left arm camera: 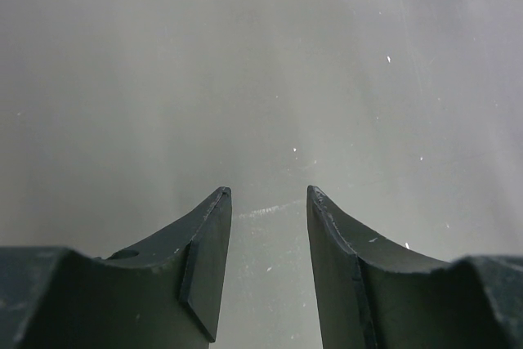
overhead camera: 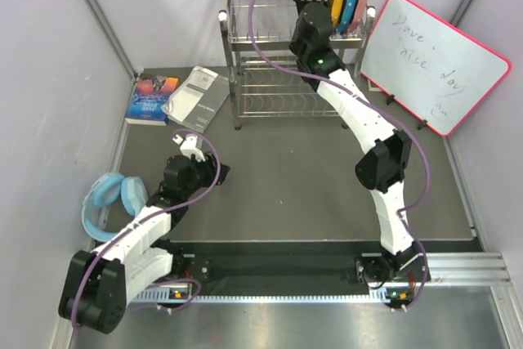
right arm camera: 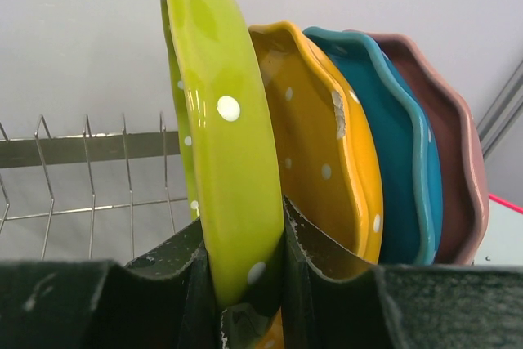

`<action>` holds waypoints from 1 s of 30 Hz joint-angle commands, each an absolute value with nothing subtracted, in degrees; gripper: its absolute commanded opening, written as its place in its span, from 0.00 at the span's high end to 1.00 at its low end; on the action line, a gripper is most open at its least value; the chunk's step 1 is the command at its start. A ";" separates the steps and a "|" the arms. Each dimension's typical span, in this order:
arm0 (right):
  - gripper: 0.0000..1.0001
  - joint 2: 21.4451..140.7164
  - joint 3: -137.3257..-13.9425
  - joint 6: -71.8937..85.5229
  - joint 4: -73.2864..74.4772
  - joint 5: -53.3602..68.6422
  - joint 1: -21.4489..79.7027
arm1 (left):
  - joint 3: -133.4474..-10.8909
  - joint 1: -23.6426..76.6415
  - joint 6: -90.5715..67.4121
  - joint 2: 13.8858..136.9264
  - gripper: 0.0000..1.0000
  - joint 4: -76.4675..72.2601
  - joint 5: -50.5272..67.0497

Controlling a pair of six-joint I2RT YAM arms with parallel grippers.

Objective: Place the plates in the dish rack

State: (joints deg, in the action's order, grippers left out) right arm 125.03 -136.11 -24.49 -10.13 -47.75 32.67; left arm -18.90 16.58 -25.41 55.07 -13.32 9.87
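Jaws of right gripper (right arm camera: 243,230) pinch yellow-green plate (right arm camera: 222,120) at dish rack's (overhead camera: 263,87) right end; left gripper (left arm camera: 270,195) half-open, empty.

Yellow-green plate (right arm camera: 233,161): glossy smooth plastic, bright highlights along the rim.
Orange plate (right arm camera: 327,145): glossy plastic, a pale scuff near the edge.
Blue plate (right arm camera: 404,177): smooth, shiny plastic.
Pink plate (right arm camera: 462,177): smooth, duller sheen.
Dish rack (right arm camera: 82,149): thin bright metal wire.
Bench (left arm camera: 245,79): matt grey, flecked with pale marks.
Jaws: matt dark, scratched.
Whiteboard (overhead camera: 433,63): smooth glossy white face.
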 commanded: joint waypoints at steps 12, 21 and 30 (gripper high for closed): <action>0.60 120.41 -135.53 -27.95 -23.11 -45.97 31.11 | -19.86 16.26 -26.10 56.69 0.53 -16.79 11.42; 0.59 116.02 -133.42 -31.90 -26.28 -44.92 33.04 | -20.48 16.26 -25.93 56.25 0.53 -16.09 11.34; 0.53 102.49 -125.16 -48.59 -37.69 -41.39 36.30 | -27.41 16.26 -22.34 58.36 0.48 -10.55 11.08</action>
State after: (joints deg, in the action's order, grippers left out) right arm 112.75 -126.78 -39.46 -27.57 -42.00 35.64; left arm -21.52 16.58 -25.19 57.54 -11.53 10.85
